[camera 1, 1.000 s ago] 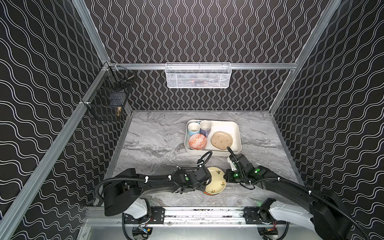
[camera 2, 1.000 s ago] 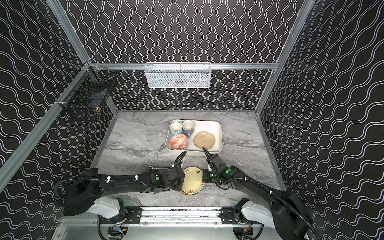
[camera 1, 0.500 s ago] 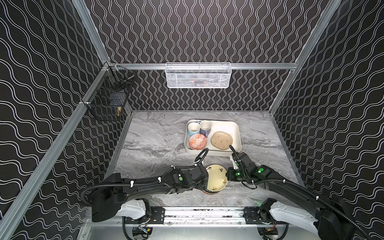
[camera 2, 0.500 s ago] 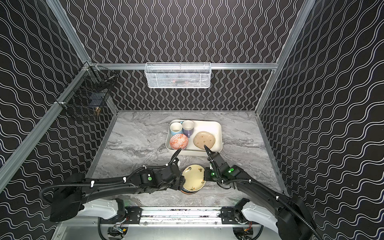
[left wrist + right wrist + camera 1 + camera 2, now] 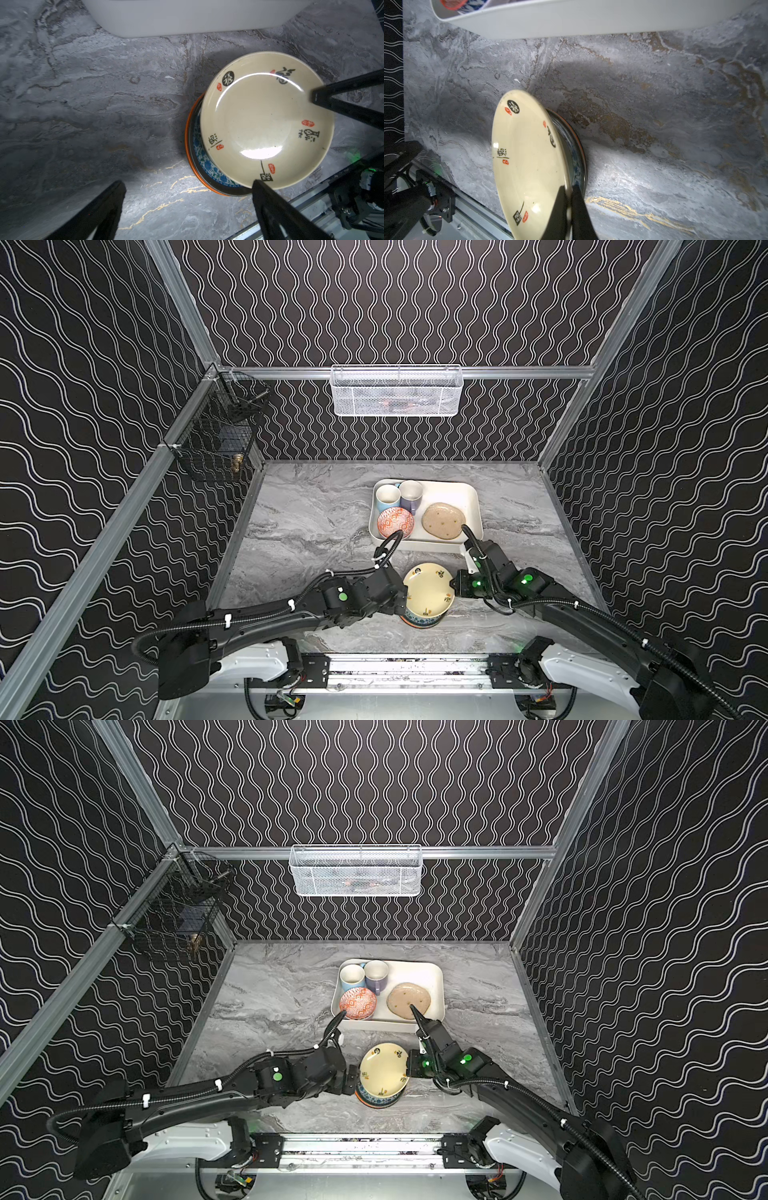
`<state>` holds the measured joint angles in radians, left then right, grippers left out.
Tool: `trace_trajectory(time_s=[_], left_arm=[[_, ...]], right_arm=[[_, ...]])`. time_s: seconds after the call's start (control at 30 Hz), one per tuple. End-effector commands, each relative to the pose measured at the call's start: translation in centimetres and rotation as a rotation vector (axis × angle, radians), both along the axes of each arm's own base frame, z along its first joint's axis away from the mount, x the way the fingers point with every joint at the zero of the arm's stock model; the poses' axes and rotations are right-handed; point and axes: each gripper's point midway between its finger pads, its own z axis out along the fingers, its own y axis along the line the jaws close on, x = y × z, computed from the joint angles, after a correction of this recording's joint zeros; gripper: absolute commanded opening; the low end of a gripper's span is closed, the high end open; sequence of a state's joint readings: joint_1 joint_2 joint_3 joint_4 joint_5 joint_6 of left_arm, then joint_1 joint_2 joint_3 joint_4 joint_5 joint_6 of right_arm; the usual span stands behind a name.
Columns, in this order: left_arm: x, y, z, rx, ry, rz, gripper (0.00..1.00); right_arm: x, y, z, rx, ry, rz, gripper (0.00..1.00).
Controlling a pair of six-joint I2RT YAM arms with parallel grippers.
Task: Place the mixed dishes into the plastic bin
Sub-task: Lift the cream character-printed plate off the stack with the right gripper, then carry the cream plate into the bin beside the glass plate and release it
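Right end effector (image 5: 568, 192) is clamped on the rim of the cream-yellow plate (image 5: 266, 120): glossy glazed ceramic, round, shallow, with black calligraphy and small red seal marks round the rim. It sits tilted over a stack of three round plates on the grey marbled counter (image 5: 311, 522), near the front edge: teal-patterned plate (image 5: 207, 164) on top, then the black plate (image 5: 226, 188), then the orange plate (image 5: 187, 133). Only slivers of their rims show. Left end effector (image 5: 187, 185) is wide apart and holds nothing. One of its fingers (image 5: 270, 207) overlaps the tilted plate's edge, possibly touching; I can't tell from this angle. The plastic bin (image 5: 453, 493) sits just behind the stack: matte cream-white, rectangular, rounded corners, low walls. It holds four items: the light-blue mug (image 5: 387, 495) and lilac mug (image 5: 411, 492) side by side, both white inside, one orange-patterned bowl (image 5: 395, 522), and one tan speckled plate (image 5: 442, 520), oval-ish, partly covered by the right arm's cable in both top views. On the walls hang one white mesh basket (image 5: 397, 391) and one black wire basket (image 5: 216, 435); their contents are too dim to make out.
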<state>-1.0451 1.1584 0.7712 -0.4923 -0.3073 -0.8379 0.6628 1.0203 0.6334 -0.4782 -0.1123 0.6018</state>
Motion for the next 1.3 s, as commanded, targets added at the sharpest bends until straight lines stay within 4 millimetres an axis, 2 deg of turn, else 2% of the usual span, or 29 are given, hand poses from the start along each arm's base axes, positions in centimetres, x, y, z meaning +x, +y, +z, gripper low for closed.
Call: trace_trajectory(time_s=[0.0, 0.33, 0.5, 0.63, 0.8, 0.97, 1.1, 1.27], left_arm=[[0.4, 1.6, 0.5, 0.029, -0.017, 0.031, 0.99], [2.3, 2.1, 3.5, 0.016, -0.058, 0.019, 0.99], [3.9, 2.4, 4.3, 0.006, -0.06, 0.017, 0.99], [5.1, 2.6, 4.5, -0.004, -0.051, 0.013, 0.99], [6.3, 3.2, 3.6, 0.008, -0.034, 0.018, 0.99], [6.9, 3.8, 2.3, -0.01, -0.005, 0.029, 0.99], [7.3, 3.8, 1.5, -0.043, 0.026, 0.032, 0.99], [7.5, 3.7, 1.2, -0.077, 0.047, 0.036, 0.99]], right_arm=[[0.8, -0.2, 1.7, 0.006, -0.04, -0.019, 0.0], [5.4, -3.7, 6.0, 0.007, -0.128, -0.121, 0.0], [9.1, -5.9, 7.6, 0.012, -0.157, -0.191, 0.0], [12.6, -7.1, 7.9, 0.015, -0.164, -0.227, 0.0], [17.7, -7.9, 6.5, 0.051, -0.106, -0.252, 0.0], [21.4, -8.0, 4.7, 0.055, -0.067, -0.271, 0.0], [23.0, -7.9, 2.9, 0.038, -0.024, -0.273, 0.0], [23.8, -7.9, 0.8, 0.022, 0.012, -0.278, 0.0]])
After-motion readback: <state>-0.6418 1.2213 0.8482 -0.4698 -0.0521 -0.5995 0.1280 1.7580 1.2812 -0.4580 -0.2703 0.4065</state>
